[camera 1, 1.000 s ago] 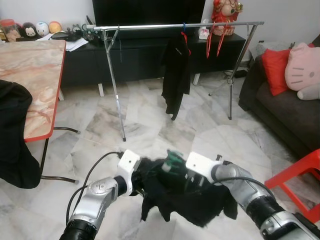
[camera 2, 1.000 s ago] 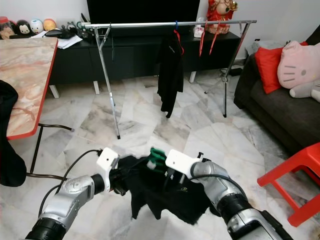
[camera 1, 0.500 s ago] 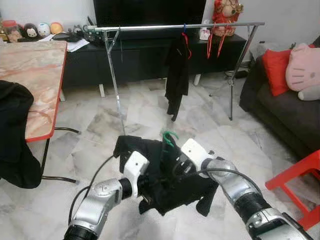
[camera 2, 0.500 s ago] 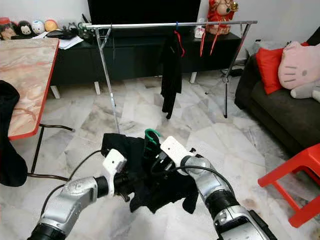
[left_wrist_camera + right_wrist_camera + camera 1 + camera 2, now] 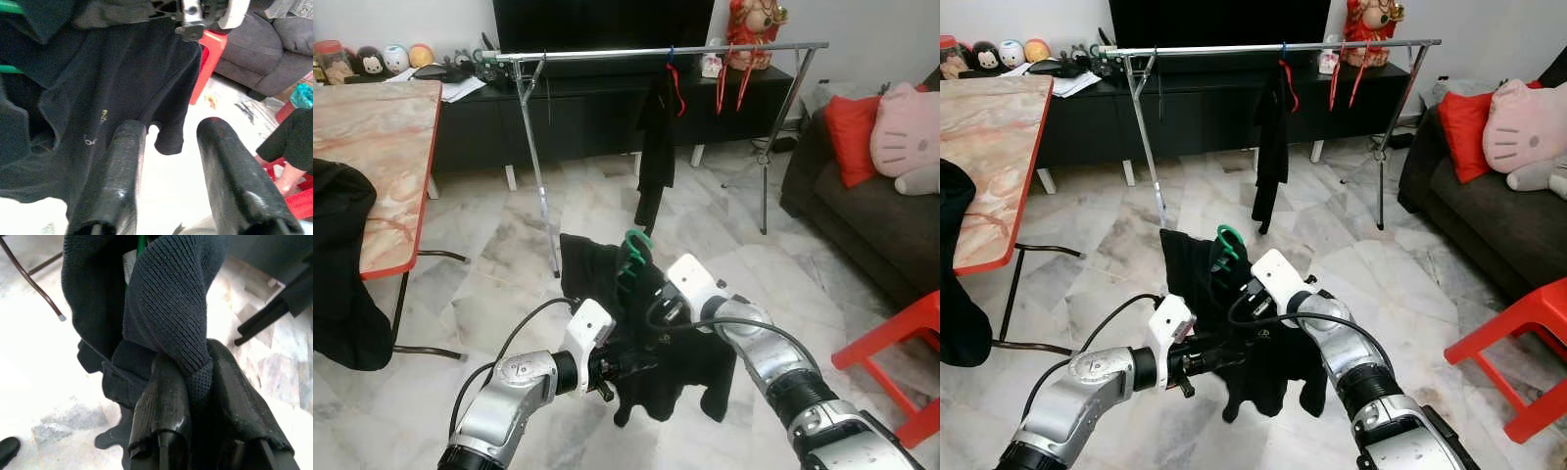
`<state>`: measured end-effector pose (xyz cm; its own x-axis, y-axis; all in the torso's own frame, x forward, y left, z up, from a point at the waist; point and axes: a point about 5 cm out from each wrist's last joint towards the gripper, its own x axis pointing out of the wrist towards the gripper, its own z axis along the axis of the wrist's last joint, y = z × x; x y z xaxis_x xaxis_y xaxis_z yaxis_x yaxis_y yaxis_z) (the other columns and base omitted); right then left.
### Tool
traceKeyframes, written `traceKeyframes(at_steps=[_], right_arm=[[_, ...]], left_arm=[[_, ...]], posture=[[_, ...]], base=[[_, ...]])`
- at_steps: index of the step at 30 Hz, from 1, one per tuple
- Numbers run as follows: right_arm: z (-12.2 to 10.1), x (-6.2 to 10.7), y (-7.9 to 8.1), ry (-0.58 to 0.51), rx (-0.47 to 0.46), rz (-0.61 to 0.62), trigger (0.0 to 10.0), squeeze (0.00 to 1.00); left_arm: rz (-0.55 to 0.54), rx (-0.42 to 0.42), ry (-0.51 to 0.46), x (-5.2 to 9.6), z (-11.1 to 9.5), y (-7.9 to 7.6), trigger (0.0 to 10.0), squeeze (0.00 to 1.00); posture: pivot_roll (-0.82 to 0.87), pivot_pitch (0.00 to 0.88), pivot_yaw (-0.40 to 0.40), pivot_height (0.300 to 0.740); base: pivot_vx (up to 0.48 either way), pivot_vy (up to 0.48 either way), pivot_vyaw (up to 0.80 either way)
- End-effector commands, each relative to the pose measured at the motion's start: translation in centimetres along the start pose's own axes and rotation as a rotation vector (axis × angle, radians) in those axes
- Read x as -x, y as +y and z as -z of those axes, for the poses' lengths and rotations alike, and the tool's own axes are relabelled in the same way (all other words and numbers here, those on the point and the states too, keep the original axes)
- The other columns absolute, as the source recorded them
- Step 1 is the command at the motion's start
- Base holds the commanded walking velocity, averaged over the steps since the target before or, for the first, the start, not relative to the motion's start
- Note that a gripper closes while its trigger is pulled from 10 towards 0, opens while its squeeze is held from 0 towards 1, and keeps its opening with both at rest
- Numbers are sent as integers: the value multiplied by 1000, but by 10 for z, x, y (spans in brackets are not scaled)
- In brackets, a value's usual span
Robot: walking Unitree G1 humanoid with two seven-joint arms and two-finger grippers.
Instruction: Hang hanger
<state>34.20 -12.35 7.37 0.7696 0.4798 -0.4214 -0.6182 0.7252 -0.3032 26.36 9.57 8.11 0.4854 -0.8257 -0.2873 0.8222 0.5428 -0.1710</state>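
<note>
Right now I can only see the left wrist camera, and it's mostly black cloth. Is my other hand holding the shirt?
Observer: Yes. The right hand is pinched shut on a fold of the black shirt.
Operator: Where's the hanger's hook?
Observer: The green hanger pokes its hook up out of the top of the shirt, close by the right hand.
Operator: And where's the rail?
Observer: The silver rail stands ahead across the marble floor, higher than the hook. Another black garment and some red hangers hang on it.
</note>
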Motion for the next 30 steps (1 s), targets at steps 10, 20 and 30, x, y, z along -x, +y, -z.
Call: traceKeyframes(at_steps=[10,20,30], right_arm=[[17,24,-18,-39,70,-145,0,0],[33,47,-20,-18,112,-411,0,0],[42,54,2,1,156,-654,0,0]], left_arm=[[-27,-64,-18,42,-19,22,10000,1000],[45,-99,30,58,-24,23,10000,1000],[181,-115,124,64,-17,12,10000,1000]], posture=[[15,0,-91,740],[20,0,-90,740],[24,0,-91,740]], base=[[0,0,0],[0,0,0],[0,0,0]])
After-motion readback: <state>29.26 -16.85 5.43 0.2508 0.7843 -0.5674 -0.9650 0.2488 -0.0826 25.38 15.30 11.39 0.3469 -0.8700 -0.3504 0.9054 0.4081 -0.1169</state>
